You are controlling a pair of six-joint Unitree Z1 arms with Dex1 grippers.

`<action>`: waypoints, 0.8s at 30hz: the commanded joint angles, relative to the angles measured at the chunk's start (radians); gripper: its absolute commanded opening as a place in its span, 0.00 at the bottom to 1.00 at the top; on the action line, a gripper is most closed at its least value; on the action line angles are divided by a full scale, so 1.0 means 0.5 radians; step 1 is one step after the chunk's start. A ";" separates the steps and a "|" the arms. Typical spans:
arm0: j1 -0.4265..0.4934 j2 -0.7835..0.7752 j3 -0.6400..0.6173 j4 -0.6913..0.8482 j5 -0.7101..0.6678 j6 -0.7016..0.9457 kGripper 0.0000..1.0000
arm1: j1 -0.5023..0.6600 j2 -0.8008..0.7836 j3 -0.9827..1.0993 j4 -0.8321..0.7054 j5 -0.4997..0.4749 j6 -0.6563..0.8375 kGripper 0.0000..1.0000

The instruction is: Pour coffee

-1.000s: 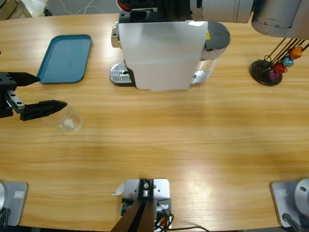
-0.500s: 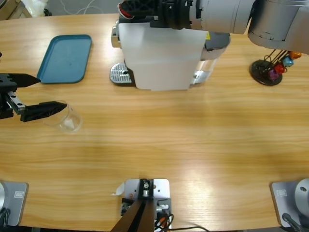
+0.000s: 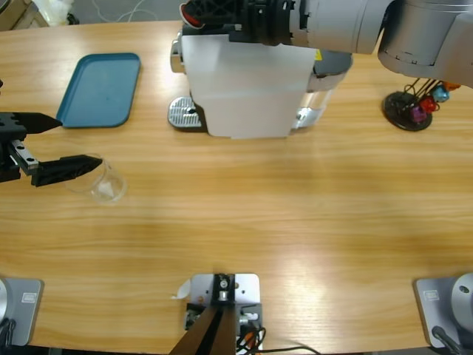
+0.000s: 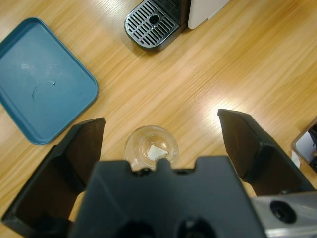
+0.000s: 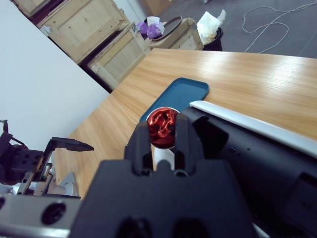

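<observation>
L claw (image 3: 53, 145) spread round glass (image 3: 103, 181), tray (image 3: 100, 89) nearby — R claw (image 5: 162, 130) pinching red capsule (image 5: 161, 123) over machine (image 3: 244, 81).

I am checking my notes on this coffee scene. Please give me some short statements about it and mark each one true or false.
1. The left hand is open, with the glass cup between its fingers. True.
2. The right hand holds a blue capsule. False: it is shut on a red capsule.
3. The blue tray carries the glass cup. False: the cup stands on the wooden table, beside the tray.
4. The capsule stand is at the other end of the table from the tray. True.
5. The white coffee machine lies on its side. False: it stands upright.
</observation>
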 commanded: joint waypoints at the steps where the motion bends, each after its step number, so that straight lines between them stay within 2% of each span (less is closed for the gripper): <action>1: 0.004 -0.026 0.074 -0.025 0.007 -0.016 1.00 | 0.019 0.141 0.120 0.002 -0.042 0.023 0.00; 11: 0.004 -0.026 0.072 -0.025 0.007 -0.015 0.99 | 0.020 0.140 0.165 0.004 -0.082 0.035 0.00; 13: 0.004 -0.023 0.072 -0.025 0.007 -0.015 0.99 | 0.019 0.140 0.166 0.009 -0.082 0.035 0.04; 17: 0.004 -0.020 0.072 -0.025 0.007 -0.015 0.99 | 0.020 0.135 0.172 0.009 -0.082 0.035 0.05; 19: 0.004 -0.017 0.069 -0.025 0.004 -0.015 0.99 | 0.019 0.129 0.176 0.009 -0.083 0.035 0.29; 21: 0.004 -0.015 0.068 -0.025 0.005 -0.015 0.99 | 0.019 0.125 0.177 0.009 -0.088 0.035 0.32; 22: 0.004 -0.014 0.066 -0.025 0.004 -0.015 0.99 | 0.020 0.125 0.177 0.009 -0.091 0.035 0.41; 24: 0.004 -0.014 0.068 -0.025 0.004 -0.015 0.99 | 0.020 0.122 0.177 0.008 -0.100 0.035 0.49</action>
